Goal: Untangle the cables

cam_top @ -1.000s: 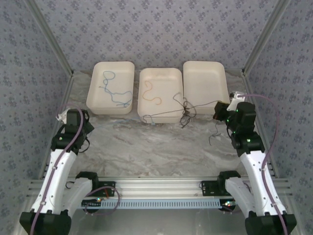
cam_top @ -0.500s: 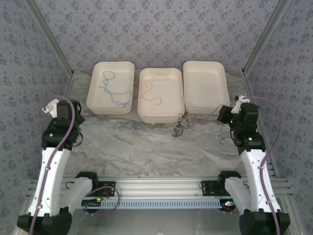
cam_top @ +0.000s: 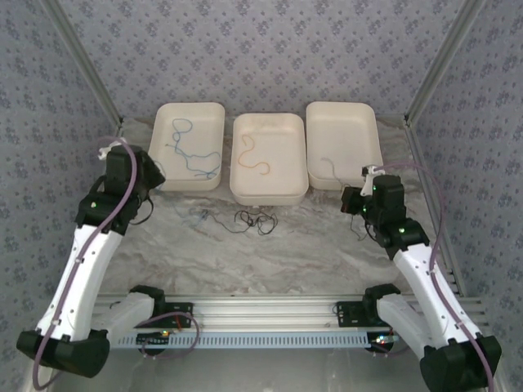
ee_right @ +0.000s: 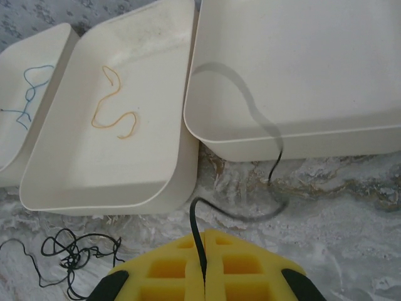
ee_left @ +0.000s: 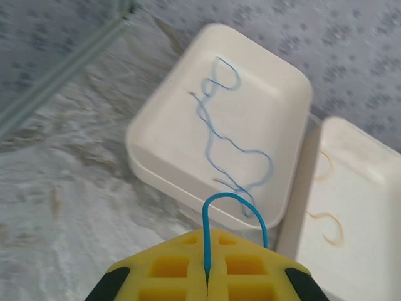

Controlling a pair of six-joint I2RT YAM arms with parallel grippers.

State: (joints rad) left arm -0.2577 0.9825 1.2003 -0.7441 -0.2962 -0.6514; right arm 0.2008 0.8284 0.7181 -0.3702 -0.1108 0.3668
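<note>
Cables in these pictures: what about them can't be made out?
- Left wrist view: the blue cable drops behind the left gripper, its end hidden.
- Right wrist view: the black cable blurs past the right gripper; contact with the right tray unclear.
- Top view: the tangle is too small to count strands.

left tool (ee_left: pixel 207 251) clamped, right tool (ee_right: pixel 202 248) likewise (arms bent)

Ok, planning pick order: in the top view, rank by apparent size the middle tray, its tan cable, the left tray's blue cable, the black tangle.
1. middle tray
2. blue cable
3. tan cable and black tangle, which look alike
</note>
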